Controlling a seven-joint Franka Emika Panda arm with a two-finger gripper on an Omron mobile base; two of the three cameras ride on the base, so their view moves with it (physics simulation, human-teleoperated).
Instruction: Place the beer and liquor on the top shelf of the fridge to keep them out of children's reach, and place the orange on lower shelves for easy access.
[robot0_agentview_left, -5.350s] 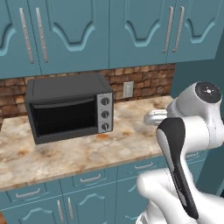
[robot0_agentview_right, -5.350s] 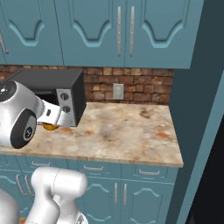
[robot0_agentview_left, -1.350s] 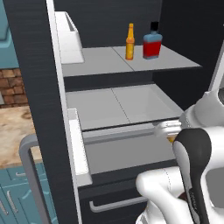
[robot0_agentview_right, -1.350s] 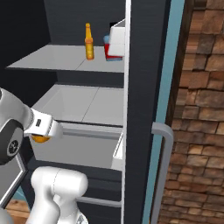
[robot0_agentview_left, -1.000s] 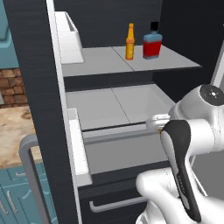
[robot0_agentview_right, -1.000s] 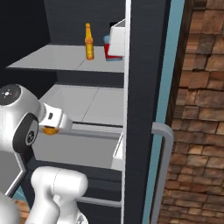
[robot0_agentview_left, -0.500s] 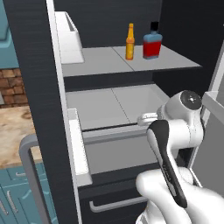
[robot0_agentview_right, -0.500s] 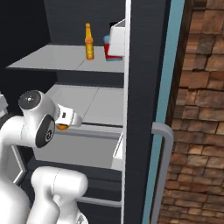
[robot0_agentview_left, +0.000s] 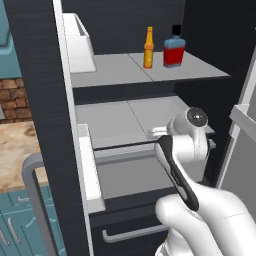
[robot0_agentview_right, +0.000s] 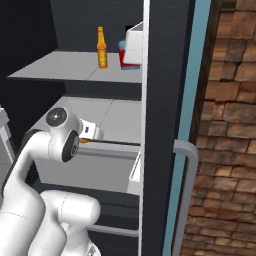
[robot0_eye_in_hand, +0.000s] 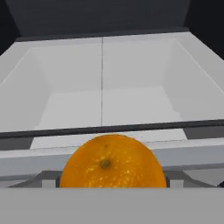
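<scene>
The fridge (robot0_agentview_left: 42, 75) stands open, and on its top shelf (robot0_agentview_left: 115, 70) the beer (robot0_agentview_left: 148, 48) and the liquor (robot0_agentview_left: 174, 47) stand upright just beside each other, the beer to the left in the left base view. In the right base view the beer (robot0_agentview_right: 101, 48) shows whole, but a white door bin (robot0_agentview_right: 134, 45) covers most of the liquor (robot0_agentview_right: 122, 47), of which a thin red-and-blue edge remains. The orange (robot0_eye_in_hand: 112, 161) sits large and low in the hand view, right at the gripper, at the front edge of a grey drawer (robot0_eye_in_hand: 105, 105) with a shelf behind it. The right base view catches a thin sliver of the orange (robot0_agentview_right: 84, 141) under the gripper (robot0_agentview_right: 94, 132), level with the middle shelf (robot0_agentview_right: 117, 117); in the left base view the arm's own joint covers the fruit, and the gripper (robot0_agentview_left: 159, 132) shows as a small white block by the drawer's front. The finger tips show on both sides of the fruit in the hand view, so the jaws seem spread around the orange, though contact cannot be confirmed. The door handle (robot0_agentview_right: 185, 195) rises at the right
</scene>
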